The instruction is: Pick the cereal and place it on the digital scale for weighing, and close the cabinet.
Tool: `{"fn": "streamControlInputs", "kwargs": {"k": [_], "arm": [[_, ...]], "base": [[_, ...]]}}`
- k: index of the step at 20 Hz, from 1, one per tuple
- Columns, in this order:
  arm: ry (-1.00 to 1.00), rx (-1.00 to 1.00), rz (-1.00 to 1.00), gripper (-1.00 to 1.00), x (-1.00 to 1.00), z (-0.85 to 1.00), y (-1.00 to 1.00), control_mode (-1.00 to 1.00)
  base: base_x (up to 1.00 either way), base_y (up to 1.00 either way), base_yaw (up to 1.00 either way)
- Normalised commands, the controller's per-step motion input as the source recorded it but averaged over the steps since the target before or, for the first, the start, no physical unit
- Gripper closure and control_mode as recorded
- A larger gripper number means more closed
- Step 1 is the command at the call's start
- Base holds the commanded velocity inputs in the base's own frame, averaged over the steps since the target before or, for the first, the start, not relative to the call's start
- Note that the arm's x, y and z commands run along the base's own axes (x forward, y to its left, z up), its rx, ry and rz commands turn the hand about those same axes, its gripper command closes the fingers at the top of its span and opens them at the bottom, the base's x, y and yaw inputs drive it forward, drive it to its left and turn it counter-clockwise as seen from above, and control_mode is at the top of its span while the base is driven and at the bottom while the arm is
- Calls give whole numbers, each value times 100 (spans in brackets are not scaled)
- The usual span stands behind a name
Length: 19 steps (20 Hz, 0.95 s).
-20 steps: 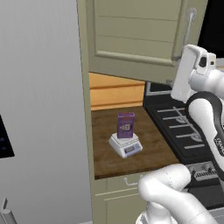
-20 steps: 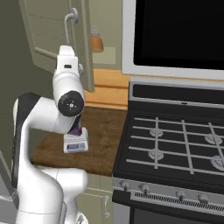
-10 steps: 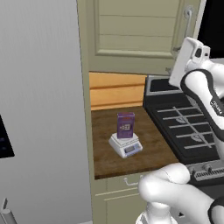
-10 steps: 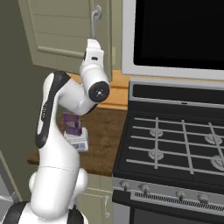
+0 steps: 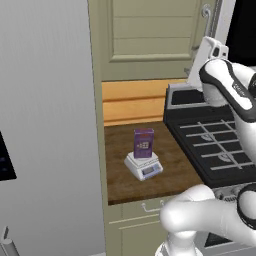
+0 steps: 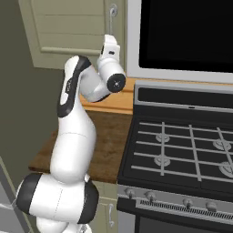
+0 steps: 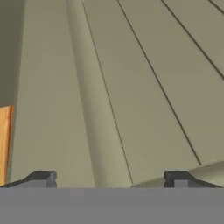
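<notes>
In the left base view, the cereal box [image 5: 143,143] stands upright on the digital scale [image 5: 144,166], which sits on the wooden worktop [image 5: 120,175] between the grey fridge [image 5: 47,125] and the black stove [image 5: 215,145]. Above them the cabinet [image 5: 155,37] has its panelled door flat across the front, with the curved handle [image 5: 206,12] near its right edge. The white arm reaches up toward the lower right part of that door.

In the right base view, the arm bends up from the base and its wrist points at the cabinet door [image 6: 68,27], just below the handle [image 6: 112,13]. The stove [image 6: 182,154] lies to the right, with the worktop [image 6: 107,136] beside it.

In the hand view, the hand [image 7: 109,179] faces the olive door panel [image 7: 144,87] at close range. Its two dark fingertips [image 7: 41,178] stand wide apart with nothing between them, so the hand is open and empty. An orange strip of wall [image 7: 4,144] shows at the left edge.
</notes>
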Motion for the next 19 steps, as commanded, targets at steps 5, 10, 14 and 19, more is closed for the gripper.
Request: {"fn": "streamControlInputs", "kwargs": {"k": [5,10,14,19], "arm": [[0,0,0,-100,69,0,0,-100],[0,-1,-2,-100,71,0,1,-100],[0,-4,-2,-100,97,-19,21,-100],[5,0,0,-100,99,-6,1,-100]], "base": [[0,0,0],[0,0,0],[0,0,0],[0,0,0]]}}
